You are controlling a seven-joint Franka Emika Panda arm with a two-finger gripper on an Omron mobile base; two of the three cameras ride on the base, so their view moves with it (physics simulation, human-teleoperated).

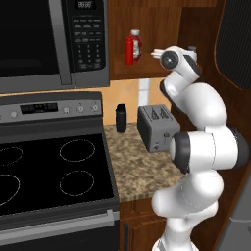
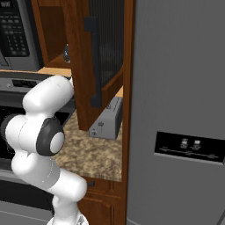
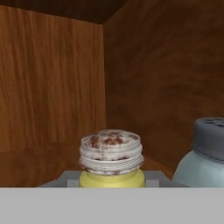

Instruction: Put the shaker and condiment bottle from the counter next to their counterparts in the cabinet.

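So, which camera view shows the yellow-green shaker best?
The hand view: the shaker sits close and central, its pale top and yellow-green body clear, beside the pale blue shaker inside the cabinet. In both base views I cannot make it out.

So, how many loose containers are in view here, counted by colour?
Red: 2, the ketchup bottle and the white-capped bottle behind it
Black: 1, the cylinder
Yellow-green: 1, the shaker
Pale blue: 1, the grey-capped shaker
Total: 5
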